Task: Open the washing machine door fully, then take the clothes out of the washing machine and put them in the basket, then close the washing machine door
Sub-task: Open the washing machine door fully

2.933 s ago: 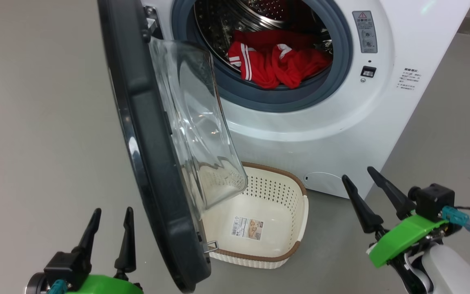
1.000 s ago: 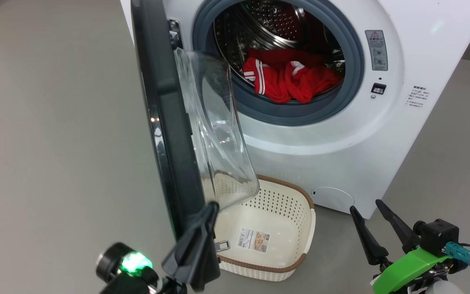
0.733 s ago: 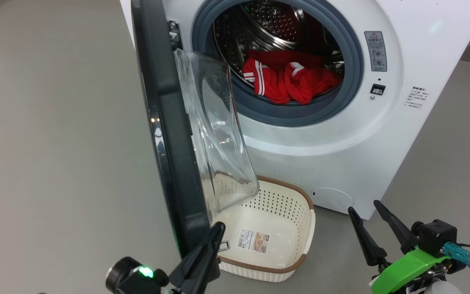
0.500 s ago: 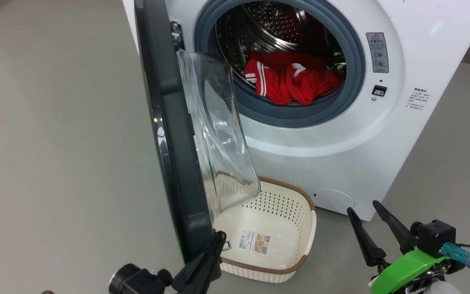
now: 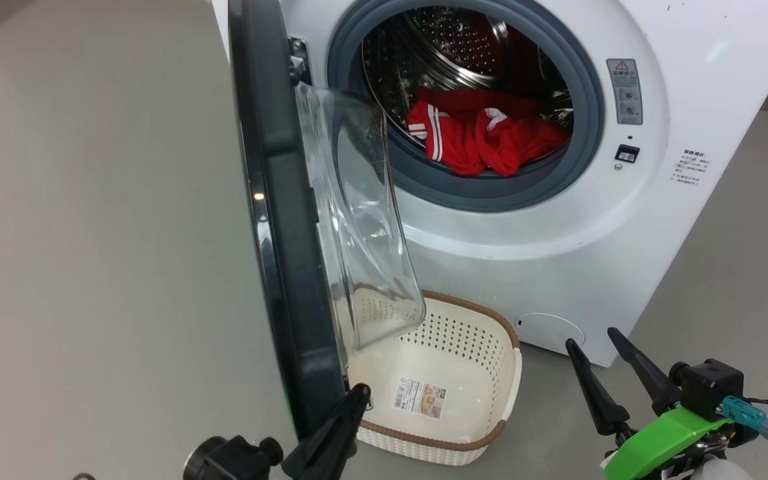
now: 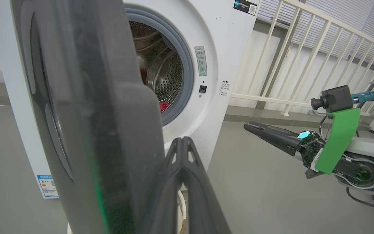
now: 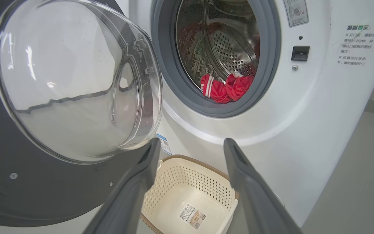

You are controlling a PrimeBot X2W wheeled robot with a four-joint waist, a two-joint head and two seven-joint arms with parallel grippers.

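The left gripper has its two long dark fingers pressed together with nothing between them; its tip lies at the inner side of the lower rim of the large round glossy black door and seems to touch it. Nearly three seconds ago this gripper stood open on the outer side of the door; since then it has shut and come around the lower rim to the inner side. The head camera has also shifted, so I cannot tell how much the door itself has swung. I judge that the first step is in hand: the closed fingers serve as a pusher to swing the door wider, because it stands only about square to the front of the big white front-loading washing machine.

The right gripper has its fingers spread wide and holds nothing; it hangs above the grey floor, well apart from the door.

The bright red clothes with white stripes lie at the front lip of the perforated steel drum. The small cream-white perforated plastic basket stands on the floor at the foot of the machine, partly under the door's clear glass bowl; no garment is in it yet.
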